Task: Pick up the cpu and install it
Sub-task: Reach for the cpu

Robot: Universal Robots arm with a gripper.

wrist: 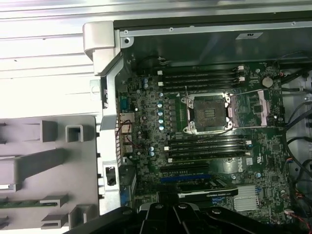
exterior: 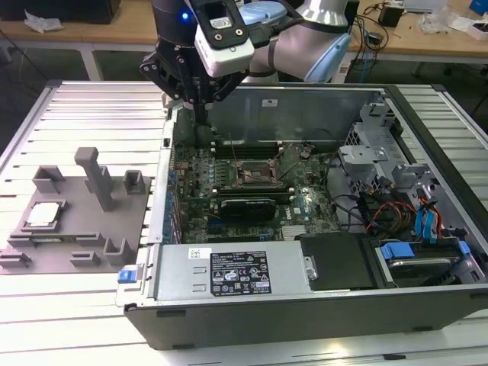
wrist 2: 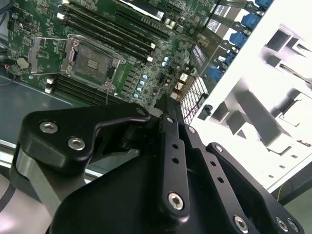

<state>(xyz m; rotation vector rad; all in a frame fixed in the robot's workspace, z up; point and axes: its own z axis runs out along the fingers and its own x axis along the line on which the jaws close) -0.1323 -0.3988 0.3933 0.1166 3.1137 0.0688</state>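
Observation:
The cpu (exterior: 43,214), a small silvery square chip, lies flat in a recess at the exterior view's left end of the grey fixture plate (exterior: 76,248). My gripper (exterior: 200,114) hangs over the back corner of the open computer case, well away from the cpu, its fingers drawn together with nothing between them. The dark socket frame (exterior: 255,177) on the motherboard stands open and bare, also seen in both wrist views (wrist 2: 92,61) (wrist: 207,112), its metal lid (wrist: 256,105) flipped to the side.
The case wall (exterior: 164,191) stands between fixture plate and motherboard. Upright posts (exterior: 95,175) rise from the plate. Memory slots (wrist: 202,78) flank the socket. A power supply (exterior: 229,274) and drive cage with cables (exterior: 404,213) fill the near and right parts of the case.

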